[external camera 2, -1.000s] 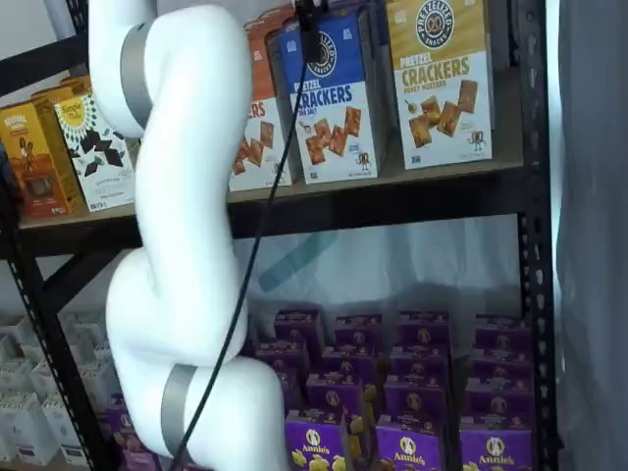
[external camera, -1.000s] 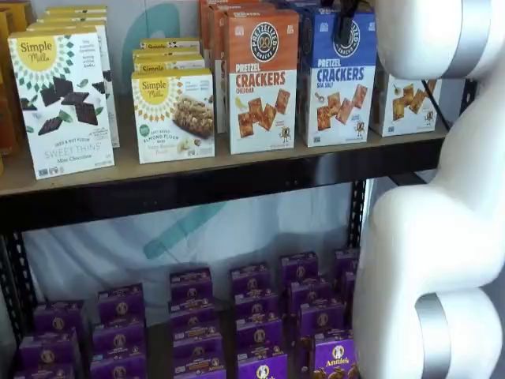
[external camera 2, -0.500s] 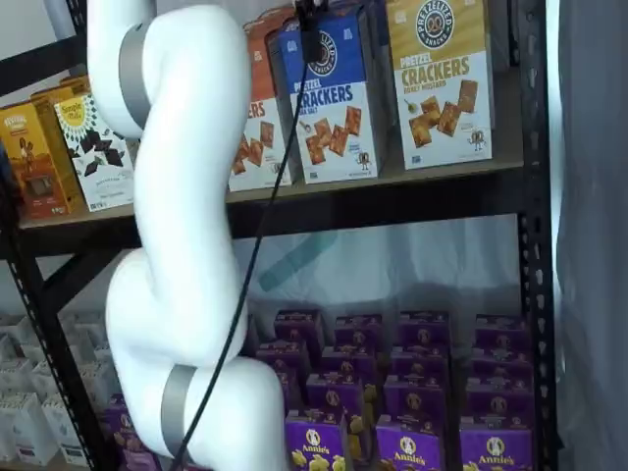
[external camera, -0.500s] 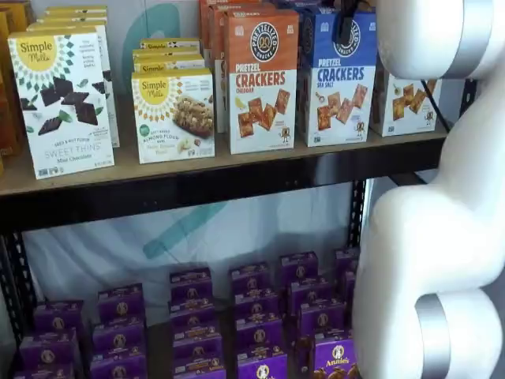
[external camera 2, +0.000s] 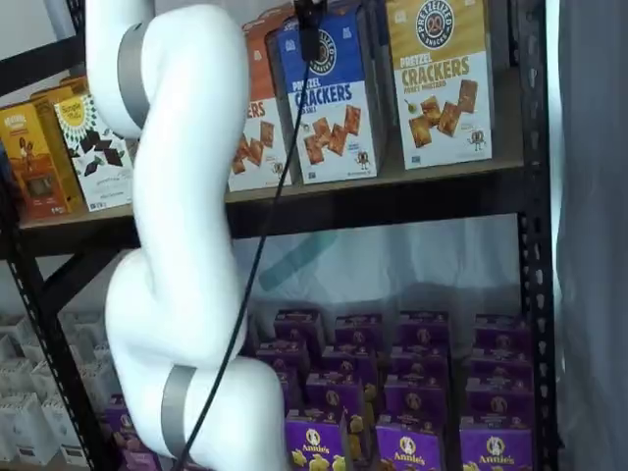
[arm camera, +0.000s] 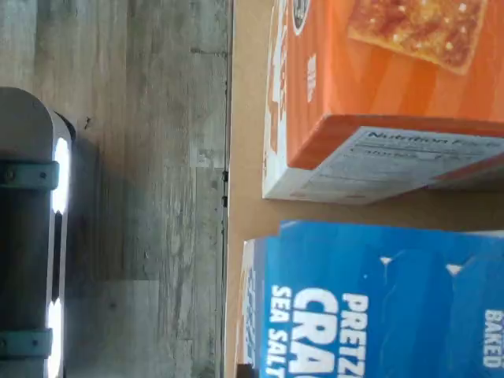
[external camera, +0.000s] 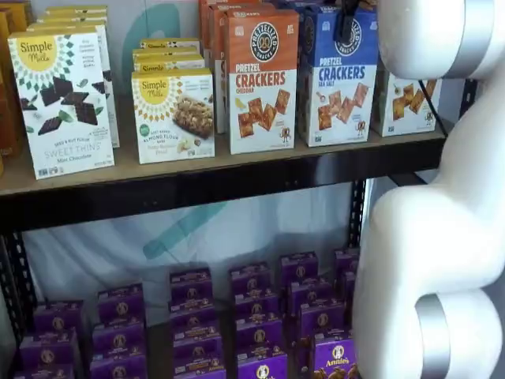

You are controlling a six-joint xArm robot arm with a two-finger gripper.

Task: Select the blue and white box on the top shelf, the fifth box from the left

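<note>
The blue and white box (external camera: 338, 79) stands upright on the top shelf (external camera: 197, 185), between the orange-topped Cheddar carton (external camera: 262, 79) and a yellow-topped carton (external camera 2: 440, 83). It also shows in a shelf view (external camera 2: 329, 98), and its blue top shows in the wrist view (arm camera: 378, 307). My gripper (external camera: 345, 28) hangs from the view's top edge as a black finger with a cable, in front of the box's round logo. It shows the same way in a shelf view (external camera 2: 310, 34). No gap or second finger shows, so I cannot tell its state.
Simple Mills cartons (external camera: 63, 103) stand further left on the top shelf. Purple Annie's boxes (external camera: 260, 316) fill the lower shelf. My white arm (external camera: 442, 237) covers the right side of one shelf view and the left side (external camera 2: 182, 245) of the other. A black upright (external camera 2: 535, 245) stands at the right.
The arm's upper link has shifted slightly. The black finger stays in front of the blue box's top, and the box stands in nearly the same place.
</note>
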